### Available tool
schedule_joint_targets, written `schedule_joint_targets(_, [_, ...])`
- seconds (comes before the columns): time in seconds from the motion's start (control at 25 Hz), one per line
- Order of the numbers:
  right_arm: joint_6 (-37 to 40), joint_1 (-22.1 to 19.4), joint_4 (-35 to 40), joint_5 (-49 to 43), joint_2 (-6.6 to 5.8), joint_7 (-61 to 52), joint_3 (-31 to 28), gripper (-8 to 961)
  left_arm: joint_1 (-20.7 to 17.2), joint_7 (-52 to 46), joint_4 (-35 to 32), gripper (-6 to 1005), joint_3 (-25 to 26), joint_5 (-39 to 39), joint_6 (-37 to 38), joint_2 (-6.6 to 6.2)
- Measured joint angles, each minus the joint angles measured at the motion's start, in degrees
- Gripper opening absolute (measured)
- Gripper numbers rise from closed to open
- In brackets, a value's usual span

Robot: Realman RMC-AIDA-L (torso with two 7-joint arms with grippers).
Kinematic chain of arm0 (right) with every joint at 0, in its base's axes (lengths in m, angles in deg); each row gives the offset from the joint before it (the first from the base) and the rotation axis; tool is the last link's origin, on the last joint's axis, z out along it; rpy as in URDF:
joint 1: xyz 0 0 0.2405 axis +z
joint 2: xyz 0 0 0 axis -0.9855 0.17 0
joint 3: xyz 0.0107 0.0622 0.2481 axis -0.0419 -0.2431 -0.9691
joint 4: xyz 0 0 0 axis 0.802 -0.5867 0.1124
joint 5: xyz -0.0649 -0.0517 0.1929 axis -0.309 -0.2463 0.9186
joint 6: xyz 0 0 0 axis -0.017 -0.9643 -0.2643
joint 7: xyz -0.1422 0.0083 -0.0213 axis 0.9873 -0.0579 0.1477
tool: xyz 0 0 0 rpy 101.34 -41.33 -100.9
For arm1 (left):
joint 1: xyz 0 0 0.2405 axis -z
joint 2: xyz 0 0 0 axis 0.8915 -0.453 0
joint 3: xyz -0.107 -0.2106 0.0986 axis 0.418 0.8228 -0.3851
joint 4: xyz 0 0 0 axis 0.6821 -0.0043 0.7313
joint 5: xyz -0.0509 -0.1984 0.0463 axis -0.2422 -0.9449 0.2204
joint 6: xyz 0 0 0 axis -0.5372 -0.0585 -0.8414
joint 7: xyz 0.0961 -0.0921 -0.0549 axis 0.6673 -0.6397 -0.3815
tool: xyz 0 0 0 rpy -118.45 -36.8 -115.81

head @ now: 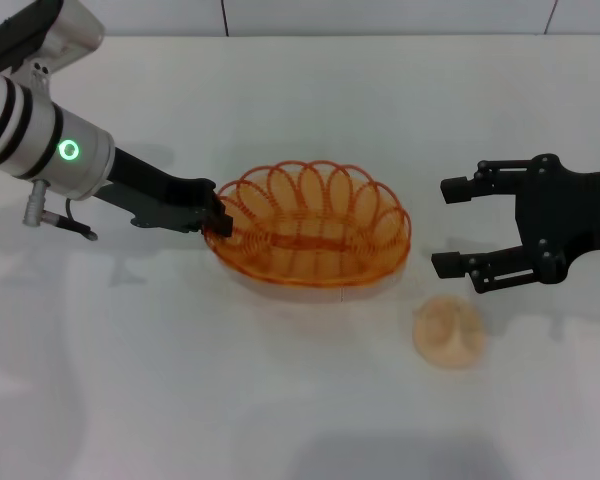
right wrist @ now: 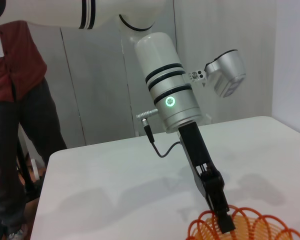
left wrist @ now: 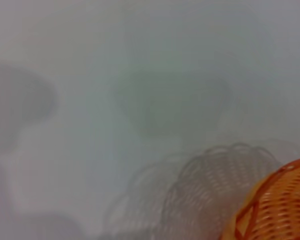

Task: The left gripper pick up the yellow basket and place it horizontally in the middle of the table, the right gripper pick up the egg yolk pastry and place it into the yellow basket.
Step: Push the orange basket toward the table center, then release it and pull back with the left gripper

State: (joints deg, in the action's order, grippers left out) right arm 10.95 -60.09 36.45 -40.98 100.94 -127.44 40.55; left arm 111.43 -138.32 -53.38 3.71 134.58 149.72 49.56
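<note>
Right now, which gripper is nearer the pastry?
Right. The right gripper hovers open just above and beside the pastry; the left gripper is across the basket, at its far rim.

Pale panelled wall [right wrist: 105, 75] behind; person [right wrist: 17, 100] standing.

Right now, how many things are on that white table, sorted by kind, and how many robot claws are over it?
Orange wire-loop oval basket: 1
Small round cream pastry: 1
Black two-fingered claws: 2, the left gripper at the basket's rim, the right gripper open above the white table
Total: 4
</note>
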Motion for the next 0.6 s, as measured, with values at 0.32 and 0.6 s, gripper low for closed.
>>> schedule_joint_targets(0.32, [0.1,0.0,0.1,0.4,0.0,0.0,0.0,821,0.5,0.2,1.1,208,0.0,0.0,0.3,0.25])
schedule_joint_targets(0.6, [0.4,-0.2,0.3,0.6,0.0,0.0,0.0,813,0.1,0.7,0.6,516,0.0,-0.3,0.8,0.33])
